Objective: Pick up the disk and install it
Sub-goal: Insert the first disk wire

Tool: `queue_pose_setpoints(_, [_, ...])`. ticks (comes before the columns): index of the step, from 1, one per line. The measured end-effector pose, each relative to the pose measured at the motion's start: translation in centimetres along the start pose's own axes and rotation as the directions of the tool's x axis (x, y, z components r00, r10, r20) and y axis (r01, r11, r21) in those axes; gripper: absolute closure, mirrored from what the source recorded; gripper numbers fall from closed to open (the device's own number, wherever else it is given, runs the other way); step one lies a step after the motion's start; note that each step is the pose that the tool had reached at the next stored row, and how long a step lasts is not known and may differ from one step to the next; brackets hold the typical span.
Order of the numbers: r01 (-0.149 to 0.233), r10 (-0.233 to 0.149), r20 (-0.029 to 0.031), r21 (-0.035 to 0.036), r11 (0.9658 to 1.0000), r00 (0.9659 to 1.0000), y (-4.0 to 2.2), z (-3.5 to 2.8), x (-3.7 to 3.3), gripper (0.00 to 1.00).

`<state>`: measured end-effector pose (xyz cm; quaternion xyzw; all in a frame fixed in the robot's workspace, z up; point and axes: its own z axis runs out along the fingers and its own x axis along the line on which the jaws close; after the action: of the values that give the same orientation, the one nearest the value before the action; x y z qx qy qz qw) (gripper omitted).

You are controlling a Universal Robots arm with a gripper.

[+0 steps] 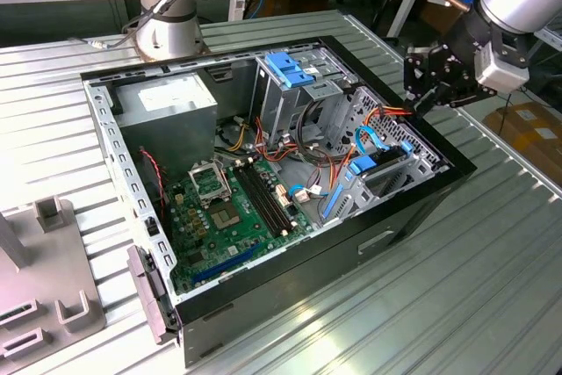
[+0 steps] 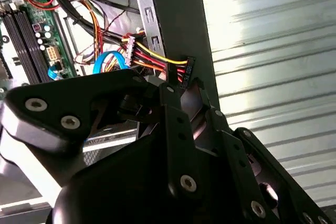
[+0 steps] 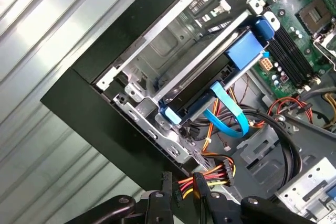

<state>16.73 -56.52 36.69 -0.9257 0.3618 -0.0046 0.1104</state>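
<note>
Exterior view: open black case (image 1: 413, 208) lying on a ribbed metal tabletop (image 1: 492, 287), green board (image 1: 228, 212) on its floor, grey power supply (image 1: 167, 103) in the far corner. Black gripper (image 1: 421, 101) hovering just above the case's edge at that view's right, beside the grey drive cage (image 1: 391, 160) with its blocky blue latch (image 1: 364, 165).

First wrist view: looks into that cage (image 3: 173, 51) from the end. Perforated, folded sheet metal, dull grey. Disk (image 3: 170, 115) seated inside, light-blue plastic rail end showing at the cage mouth, flat body dark and mostly hidden behind it. Flat blue ribbon cable (image 3: 231, 111) looping out below the latch (image 3: 245, 51). Gripper (image 3: 184, 205) near a bundle of red, yellow and black wires (image 3: 210, 179).

Second wrist view: gripper (image 2: 181, 88) close up, matte black links with bright screw heads, tips just short of the black plug (image 2: 187, 72) ending those wires, over the case's dark rim (image 2: 178, 19).

Holding nothing that shows; part open.
</note>
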Motion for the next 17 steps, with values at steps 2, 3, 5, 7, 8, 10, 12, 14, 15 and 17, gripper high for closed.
queue_pose_setpoints(2, [0.054, -0.054, -0.0018, 0.0079, 0.9985, 0.9985, 0.01, 0.06, 0.01, 0.70])
queue_pose_setpoints(3, [0.067, -0.067, -0.0009, 0.0086, 0.9977, 0.9978, 0.02, 0.08, 0.01, 0.70])
queue_pose_setpoints(5, [0.084, -0.084, 0.0016, 0.0084, 0.9964, 0.9965, 0.03, 0.08, 0.00, 0.70])
queue_pose_setpoints(7, [0.087, -0.087, 0.0023, 0.0084, 0.9962, 0.9962, 0.02, 0.09, 0.00, 0.70])
queue_pose_setpoints(8, [0.087, -0.087, 0.0023, 0.0081, 0.9962, 0.9962, 0.01, 0.03, 0.01, 0.70])
queue_pose_setpoints(10, [0.087, -0.087, 0.0005, 0.0058, 0.9962, 0.9962, -0.08, -0.39, -0.03, 0.70])
queue_pose_setpoints(12, [0.088, -0.088, 0.0002, 0.0053, 0.9961, 0.9962, -0.10, -0.47, -0.03, 0.70])
queue_pose_setpoints(14, [0.088, -0.088, 0.0001, 0.0050, 0.9961, 0.9961, -0.10, -0.48, -0.04, 0.70])
queue_pose_setpoints(15, [0.094, -0.094, 0.0010, 0.0046, 0.9956, 0.9956, -0.16, -0.49, 0.02, 0.70])
queue_pose_setpoints(17, [0.109, -0.109, 0.0032, 0.0050, 0.9940, 0.9940, -0.23, -0.46, 0.10, 0.70])
